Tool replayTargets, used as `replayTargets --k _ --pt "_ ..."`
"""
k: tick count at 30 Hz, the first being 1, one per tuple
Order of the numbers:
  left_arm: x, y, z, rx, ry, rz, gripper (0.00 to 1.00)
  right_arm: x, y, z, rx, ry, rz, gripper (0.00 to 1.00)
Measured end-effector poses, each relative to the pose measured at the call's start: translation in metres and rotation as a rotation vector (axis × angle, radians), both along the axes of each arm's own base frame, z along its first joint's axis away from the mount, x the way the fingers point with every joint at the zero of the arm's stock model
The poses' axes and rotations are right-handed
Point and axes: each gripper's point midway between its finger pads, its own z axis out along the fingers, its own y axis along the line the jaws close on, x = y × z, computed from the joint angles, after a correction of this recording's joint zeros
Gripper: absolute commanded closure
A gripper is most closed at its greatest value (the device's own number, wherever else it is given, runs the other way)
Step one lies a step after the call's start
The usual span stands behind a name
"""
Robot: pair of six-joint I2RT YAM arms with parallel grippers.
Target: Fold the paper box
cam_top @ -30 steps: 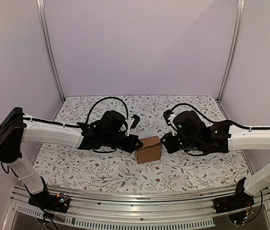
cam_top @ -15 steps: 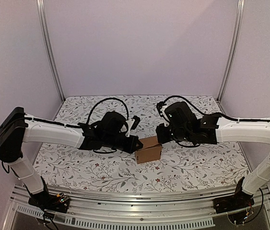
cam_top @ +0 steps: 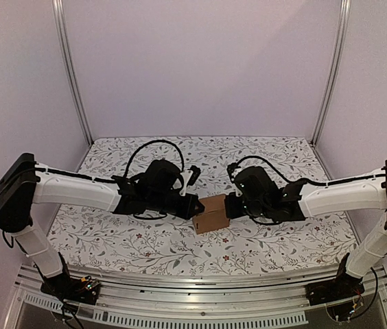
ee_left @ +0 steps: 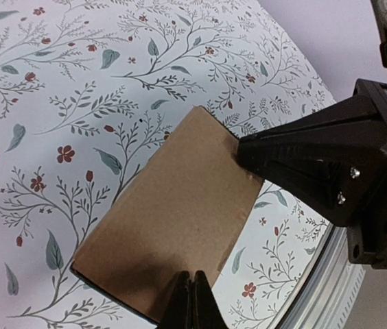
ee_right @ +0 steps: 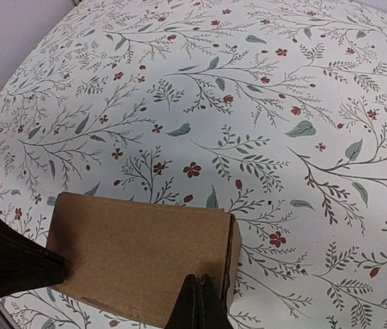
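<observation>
Arms stretched inward, left pincer [cam_top: 195, 208] closed, right pincer [cam_top: 228, 205] closed

Paper box [cam_top: 213, 214] plain brown; worktop [cam_top: 145, 243] under it white with grey-green leaf sprigs and small red flowers; arms [cam_top: 77, 192] either side of it white with black wrists and fingers [ee_left: 317, 157]; walls [cam_top: 200, 68] behind pale lilac, frame rails [cam_top: 73, 75] silver.

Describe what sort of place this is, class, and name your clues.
Likely a robotics lab test cell: two white-and-black robot arms bolted to a metal rail, plain walls framed by aluminium posts, a floral-cloth table holding a brown cardboard box.
</observation>
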Motion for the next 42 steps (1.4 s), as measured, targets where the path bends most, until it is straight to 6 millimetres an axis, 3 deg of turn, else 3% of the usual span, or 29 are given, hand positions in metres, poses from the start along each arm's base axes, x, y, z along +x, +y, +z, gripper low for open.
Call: replayTargets --k 7,15,17,23,36,42 --pt "0.0 0.0 0.0 0.002 0.002 -0.001 1.0 0.0 -0.001 0.01 -0.033 -0.002 0.016 1.0" --pt "0.0 0.0 0.0 0.005 0.002 -0.003 1.0 0.021 0.011 0.053 -0.004 -0.08 0.027 1.0" --pt "0.0 0.0 0.0 0.006 0.001 -0.004 1.0 0.026 0.009 0.049 -0.017 -0.08 0.019 1.0" --pt "0.0 0.0 0.0 0.006 -0.002 -0.007 1.0 0.028 0.007 0.0 -0.086 -0.023 0.016 1.0" --pt "-0.001 0.0 0.001 0.012 0.004 -0.01 1.0 0.02 0.0 0.003 -0.029 -0.021 0.001 1.0" --pt "-0.003 0.002 0.004 0.04 0.021 -0.012 0.87 0.012 -0.01 0.013 -0.061 -0.01 0.016 1.0"
